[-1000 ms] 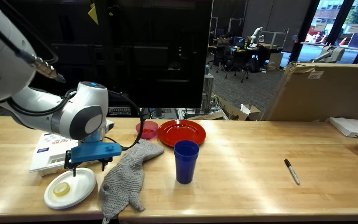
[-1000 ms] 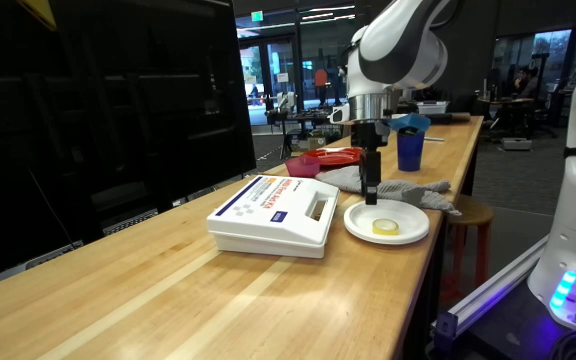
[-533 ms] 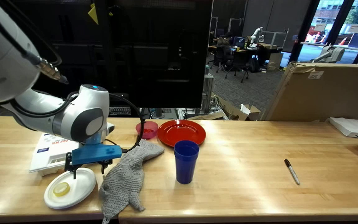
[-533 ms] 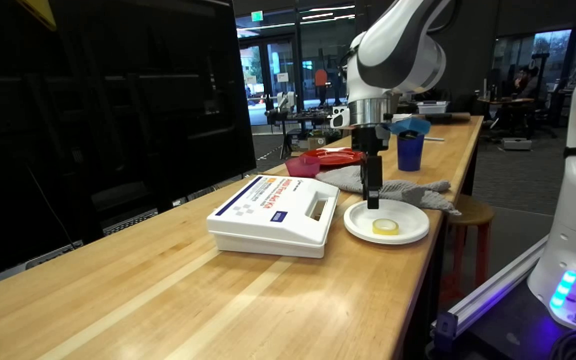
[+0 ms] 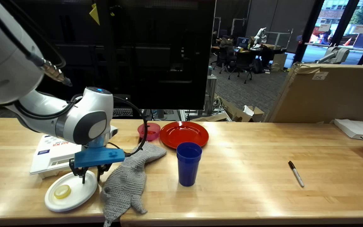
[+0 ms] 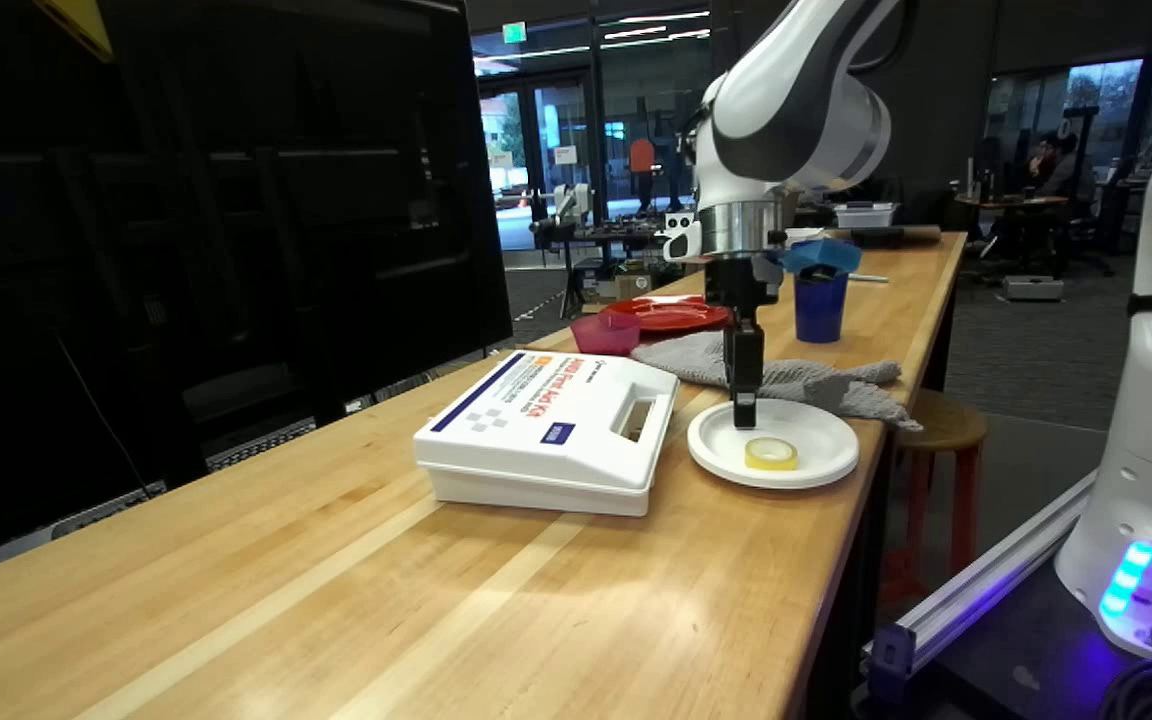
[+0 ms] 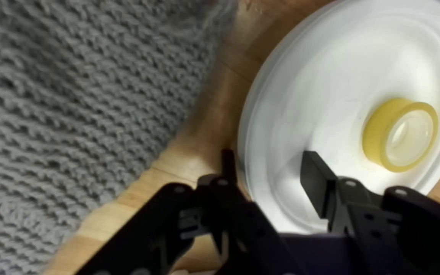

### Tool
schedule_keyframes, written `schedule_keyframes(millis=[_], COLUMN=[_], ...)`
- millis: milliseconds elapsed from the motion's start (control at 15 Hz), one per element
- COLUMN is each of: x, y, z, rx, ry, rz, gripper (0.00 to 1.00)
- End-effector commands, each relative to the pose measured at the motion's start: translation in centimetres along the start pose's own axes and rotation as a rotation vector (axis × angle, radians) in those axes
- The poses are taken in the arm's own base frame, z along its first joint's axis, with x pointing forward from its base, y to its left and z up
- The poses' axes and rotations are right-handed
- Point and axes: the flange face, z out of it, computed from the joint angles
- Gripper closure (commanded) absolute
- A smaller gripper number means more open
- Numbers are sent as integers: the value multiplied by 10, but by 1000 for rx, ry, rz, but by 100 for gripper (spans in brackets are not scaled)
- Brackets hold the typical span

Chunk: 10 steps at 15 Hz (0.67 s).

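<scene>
My gripper [image 5: 91, 180] points down at the edge of a white plate [image 5: 76, 196] on the table. In the wrist view the jaws stand part-way apart, with the rim of the plate [image 7: 256, 114] running through the gap. One finger [image 7: 229, 165] is outside the rim, the other finger [image 7: 313, 181] over the plate's inside; contact with the plate cannot be made out. Nothing is clamped. A yellow tape roll [image 6: 771, 458] lies on the plate, apart from the fingers. Beside the plate spreads a grey knitted piece [image 7: 71, 114], close to the outer finger.
A white first aid kit [image 6: 536, 440] lies next to the plate. Beyond the knitted piece stand a blue cup [image 5: 187, 171], a red plate [image 5: 184, 134] and a pink bowl [image 5: 150, 136]. Farther along the table are a marker [image 5: 296, 173] and papers [image 5: 356, 128]. The table's edge runs close to the white plate.
My gripper has come down and shifted slightly toward the knitted piece, and its fingers have drawn closer together. The plate, tape roll and knitted piece have stayed put.
</scene>
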Motion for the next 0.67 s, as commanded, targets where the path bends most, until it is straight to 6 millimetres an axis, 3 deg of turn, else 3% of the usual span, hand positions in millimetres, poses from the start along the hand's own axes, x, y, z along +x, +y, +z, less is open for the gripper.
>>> schedule_keyframes(millis=[0,133,600], x=[-1,-4,-4], y=[4,5,9], z=[1,2,4], rx=[12,15,69], ry=[18,24,51], rz=[5,8,29], gripper=[83,95,94])
